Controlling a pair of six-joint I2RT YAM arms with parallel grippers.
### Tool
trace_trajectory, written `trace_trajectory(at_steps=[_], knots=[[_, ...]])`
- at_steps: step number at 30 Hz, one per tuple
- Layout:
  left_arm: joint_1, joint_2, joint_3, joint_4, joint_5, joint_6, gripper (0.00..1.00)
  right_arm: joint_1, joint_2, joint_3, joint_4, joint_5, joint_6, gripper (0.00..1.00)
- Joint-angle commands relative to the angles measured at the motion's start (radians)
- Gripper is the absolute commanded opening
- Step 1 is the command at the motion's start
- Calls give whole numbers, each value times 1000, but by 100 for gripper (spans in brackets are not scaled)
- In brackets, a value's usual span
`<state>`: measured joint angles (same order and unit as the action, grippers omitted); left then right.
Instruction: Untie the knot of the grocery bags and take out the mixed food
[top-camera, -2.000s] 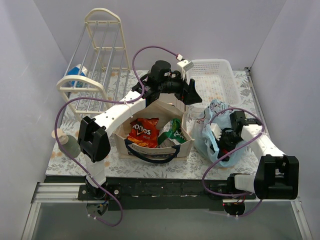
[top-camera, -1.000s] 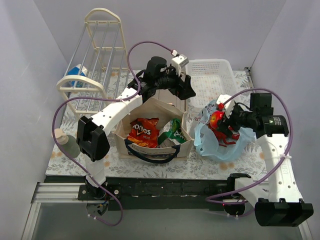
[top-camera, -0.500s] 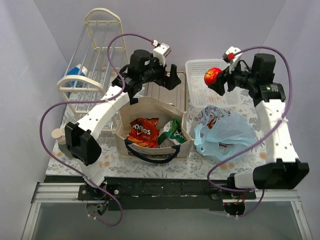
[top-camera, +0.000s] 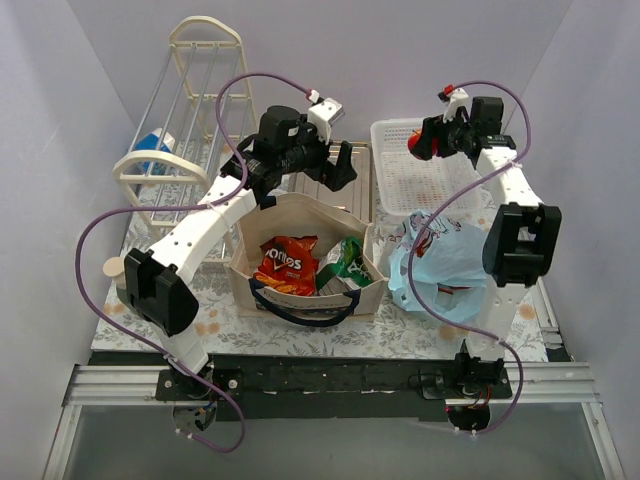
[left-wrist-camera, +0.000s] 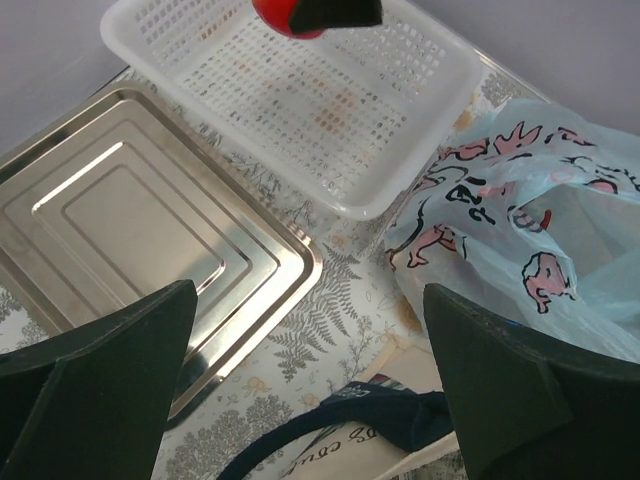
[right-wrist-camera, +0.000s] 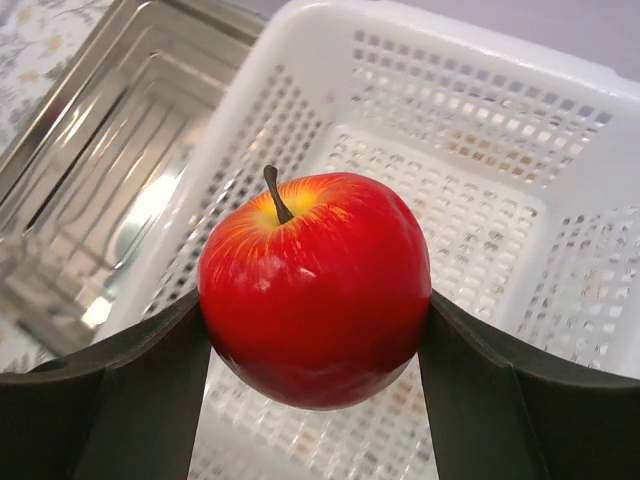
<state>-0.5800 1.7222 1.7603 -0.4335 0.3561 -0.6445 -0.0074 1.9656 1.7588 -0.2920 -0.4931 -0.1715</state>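
Observation:
My right gripper (top-camera: 420, 143) is shut on a red apple (right-wrist-camera: 315, 285) and holds it above the white slotted basket (right-wrist-camera: 480, 110) at the back right. The apple also shows in the top view (top-camera: 415, 143) and at the top of the left wrist view (left-wrist-camera: 285, 15). The light-blue plastic bag (top-camera: 450, 265) lies open at the right, something red inside. The beige tote (top-camera: 305, 255) with navy handles holds an orange Doritos bag (top-camera: 285, 262) and a green snack bag (top-camera: 345, 262). My left gripper (top-camera: 340, 168) is open and empty, above the far edge of the tote.
A metal tray (left-wrist-camera: 130, 220) lies behind the tote, left of the basket. A cream wire rack (top-camera: 185, 120) with a blue-and-white carton (top-camera: 152, 148) stands at the back left. A small cup (top-camera: 118, 270) sits at the left edge.
My right gripper lifted the apple out of the blue bag and carried it back over the white basket. My left arm drew back from the basket toward the metal tray.

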Motion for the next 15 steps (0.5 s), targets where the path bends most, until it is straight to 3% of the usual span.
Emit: trace_trajectory(at_steps=[1,7,12,15], knots=[[-3,-53,-18,-48,-19,60,97,-20,171,210,74,21,47,40],[-3,-32,-53,-91,-25,98,97,-22,444,477,102,92,4,47],[-3,19,-9,-126,10,94,97,-20,538,507,137,165,-10,58],[-3,31,2,-117,6,97,97,-20,542,470,143,214,10,75]])
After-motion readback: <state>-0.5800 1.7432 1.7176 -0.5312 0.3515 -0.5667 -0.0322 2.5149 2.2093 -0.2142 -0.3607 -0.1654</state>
